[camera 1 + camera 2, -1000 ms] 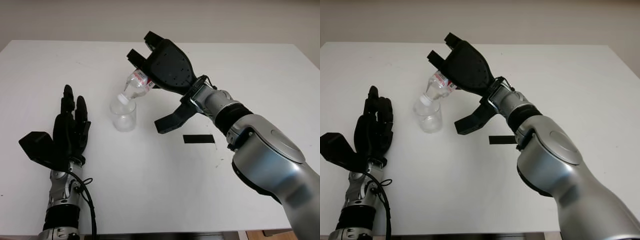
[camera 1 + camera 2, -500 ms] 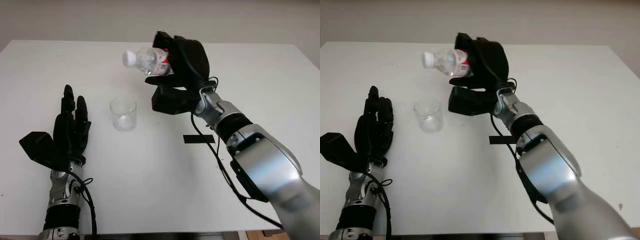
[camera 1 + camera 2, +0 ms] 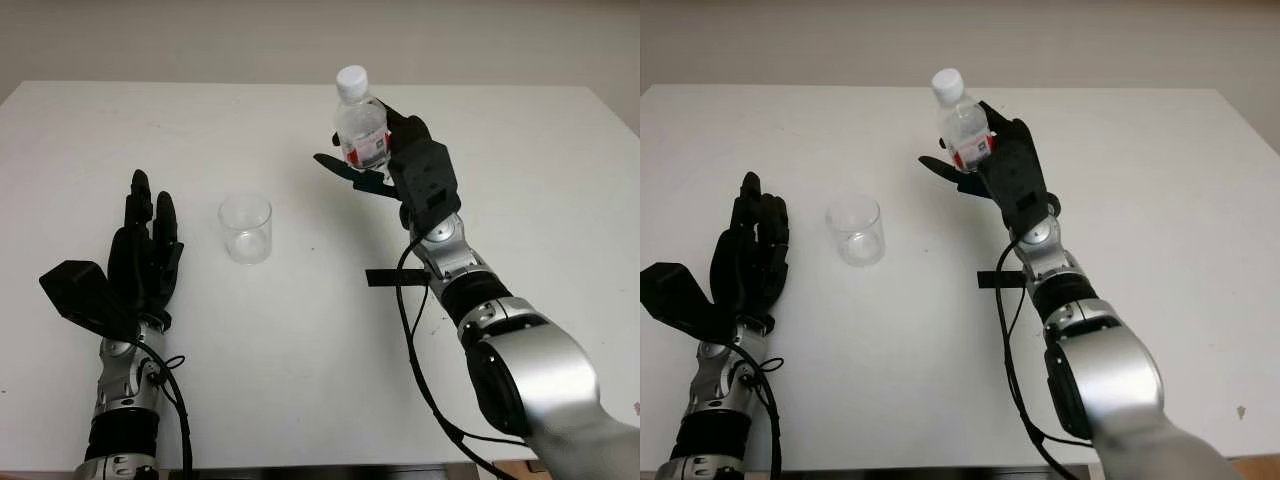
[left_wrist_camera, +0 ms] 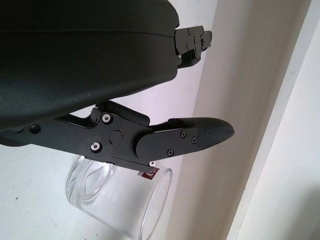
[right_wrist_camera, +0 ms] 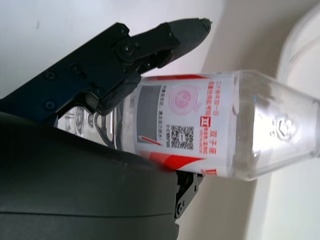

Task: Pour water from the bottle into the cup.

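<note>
A small clear bottle (image 3: 360, 130) with a white cap and a red-and-white label stands upright in my right hand (image 3: 385, 165), held above the white table (image 3: 500, 150) right of centre. In the right wrist view its label (image 5: 192, 122) lies between my black fingers (image 5: 140, 47). A clear plastic cup (image 3: 246, 228) stands upright on the table, well to the left of the bottle; the left wrist view shows it close by (image 4: 120, 200). My left hand (image 3: 140, 260) is open at the near left, apart from the cup.
A short black strip (image 3: 395, 277) lies on the table below my right hand. The table's far edge (image 3: 200, 83) meets a pale wall.
The bottle was tipped with its neck at the cup one second ago. My right hand has since lifted it away to the right and turned it upright. The left hand stayed put.
</note>
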Controlling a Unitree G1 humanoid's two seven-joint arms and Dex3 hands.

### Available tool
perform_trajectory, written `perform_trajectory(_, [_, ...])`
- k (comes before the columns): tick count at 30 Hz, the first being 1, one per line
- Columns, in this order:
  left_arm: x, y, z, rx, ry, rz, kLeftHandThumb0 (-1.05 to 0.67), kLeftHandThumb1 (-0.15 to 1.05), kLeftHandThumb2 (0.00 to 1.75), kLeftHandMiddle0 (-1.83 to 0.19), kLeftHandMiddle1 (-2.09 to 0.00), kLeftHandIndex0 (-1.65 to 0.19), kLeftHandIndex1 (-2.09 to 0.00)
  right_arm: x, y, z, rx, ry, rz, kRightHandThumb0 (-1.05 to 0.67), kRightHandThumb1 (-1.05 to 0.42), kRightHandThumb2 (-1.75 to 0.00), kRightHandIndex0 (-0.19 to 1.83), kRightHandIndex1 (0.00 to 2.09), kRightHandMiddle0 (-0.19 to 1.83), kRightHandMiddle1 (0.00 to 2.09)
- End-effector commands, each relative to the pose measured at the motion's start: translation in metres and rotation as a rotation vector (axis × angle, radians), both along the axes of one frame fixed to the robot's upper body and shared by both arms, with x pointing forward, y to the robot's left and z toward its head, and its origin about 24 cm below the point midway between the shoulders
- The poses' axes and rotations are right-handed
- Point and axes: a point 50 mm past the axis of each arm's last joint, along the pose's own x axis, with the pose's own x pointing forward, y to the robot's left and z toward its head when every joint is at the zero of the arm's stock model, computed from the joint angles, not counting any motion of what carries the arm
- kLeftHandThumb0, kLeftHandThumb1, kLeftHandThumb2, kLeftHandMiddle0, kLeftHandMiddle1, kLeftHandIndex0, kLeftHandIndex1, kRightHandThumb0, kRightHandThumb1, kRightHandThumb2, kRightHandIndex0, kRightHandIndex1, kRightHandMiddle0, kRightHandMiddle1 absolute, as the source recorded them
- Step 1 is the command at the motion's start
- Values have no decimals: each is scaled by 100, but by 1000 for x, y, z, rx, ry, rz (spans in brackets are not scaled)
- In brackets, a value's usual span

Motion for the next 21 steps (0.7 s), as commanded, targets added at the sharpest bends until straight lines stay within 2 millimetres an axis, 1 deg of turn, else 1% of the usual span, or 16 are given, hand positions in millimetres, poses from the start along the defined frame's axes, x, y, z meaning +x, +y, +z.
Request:
perform_trajectory(1, [-5, -2, -12, -8, 46, -5, -61, 105, 50, 13, -5, 14, -5, -4, 0, 5, 77, -2, 26, -38, -105, -42, 142, 209, 105, 209])
perform_trajectory(3, [-5, -3, -12, -10, 47, -4, -61, 105, 51, 13, -5, 15, -5, -10, -3, 4, 117, 10, 44, -40, -105, -41, 145, 209, 105, 209])
perform_trajectory(6, [-6, -3, -12, -10, 48, -1, -61, 105, 50, 13, -5, 14, -5, -21, -11, 4, 128, -2, 60, -40, -105, -41, 147, 209, 102, 209])
perform_trajectory(11, [-8, -2, -14, 2, 52, -16, -60, 105, 53, 14, -5, 15, -5, -35, -23, 3, 87, -20, 59, -38, -105, -43, 140, 209, 92, 209])
perform_trajectory(17, [-10, -1, -16, -19, 56, -11, -61, 105, 52, 14, -5, 16, -5, -46, -28, -1, 29, -9, 20, -37, -105, -43, 146, 209, 104, 209])
perform_trajectory(21, [-11, -1, -16, -22, 60, -5, -60, 105, 52, 14, -5, 16, -5, -51, -32, -2, 8, 6, 3, -37, -105, -41, 142, 209, 104, 209])
